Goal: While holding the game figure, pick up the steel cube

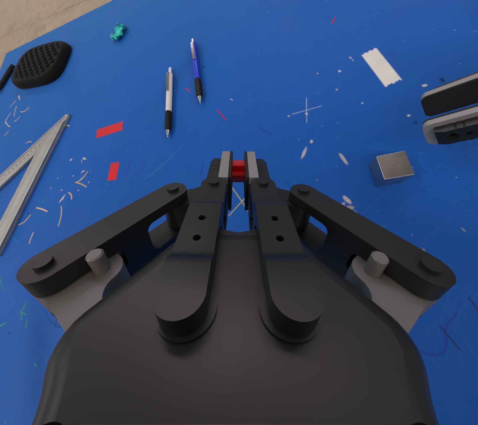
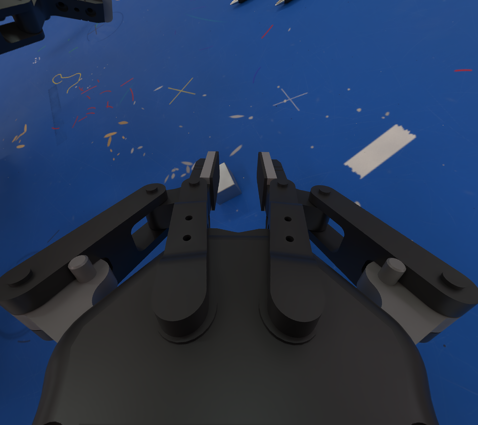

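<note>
Left hand [image 1: 238, 164] is clamped on the red figure [image 1: 238, 170], lifted clear of the worktop [image 1: 258, 50] so it stays put. Right hand [image 2: 238, 177] is apart above the cube [image 2: 227, 183], which lies under its left finger, at 4 o'clock from the left hand.

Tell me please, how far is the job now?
Done: the left gripper is shut on the red game figure. In hand: the right gripper is open above the table, the steel cube partly behind one of its fingers, off-centre. Left: centre on the cube, close and lift it while the figure is held.
</note>
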Robot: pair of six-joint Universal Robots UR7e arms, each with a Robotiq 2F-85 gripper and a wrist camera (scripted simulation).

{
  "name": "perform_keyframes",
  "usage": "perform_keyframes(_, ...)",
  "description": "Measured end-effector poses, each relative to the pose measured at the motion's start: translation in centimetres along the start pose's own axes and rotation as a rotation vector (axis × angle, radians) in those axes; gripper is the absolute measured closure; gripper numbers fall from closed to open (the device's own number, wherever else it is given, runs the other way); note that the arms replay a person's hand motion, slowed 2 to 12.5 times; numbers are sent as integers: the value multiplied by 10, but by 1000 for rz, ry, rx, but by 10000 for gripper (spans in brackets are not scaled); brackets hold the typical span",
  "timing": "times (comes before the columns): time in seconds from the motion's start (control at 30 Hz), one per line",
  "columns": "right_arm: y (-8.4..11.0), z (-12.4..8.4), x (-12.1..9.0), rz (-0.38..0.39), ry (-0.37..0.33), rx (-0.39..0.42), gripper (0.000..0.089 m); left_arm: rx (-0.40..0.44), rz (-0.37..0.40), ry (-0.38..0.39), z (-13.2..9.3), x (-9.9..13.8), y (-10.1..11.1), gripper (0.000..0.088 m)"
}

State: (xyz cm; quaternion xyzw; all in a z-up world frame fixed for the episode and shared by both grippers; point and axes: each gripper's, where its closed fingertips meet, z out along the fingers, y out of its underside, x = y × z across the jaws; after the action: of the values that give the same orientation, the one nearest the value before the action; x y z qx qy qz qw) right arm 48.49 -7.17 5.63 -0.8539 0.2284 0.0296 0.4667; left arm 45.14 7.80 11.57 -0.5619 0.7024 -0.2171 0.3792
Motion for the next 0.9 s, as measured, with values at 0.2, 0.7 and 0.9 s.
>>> perform_keyframes(0.2,5,1,1,-10,5,-20,628,-14,1,6,2,0,1,803)
perform_keyframes(0.7,30,8,-12,-124,-50,-176,598,-13,-2,15,3,-3,1,803)
perform_keyframes(0.9,43,12,-16,-165,-77,-250,519,-10,-7,15,3,-5,2,803)
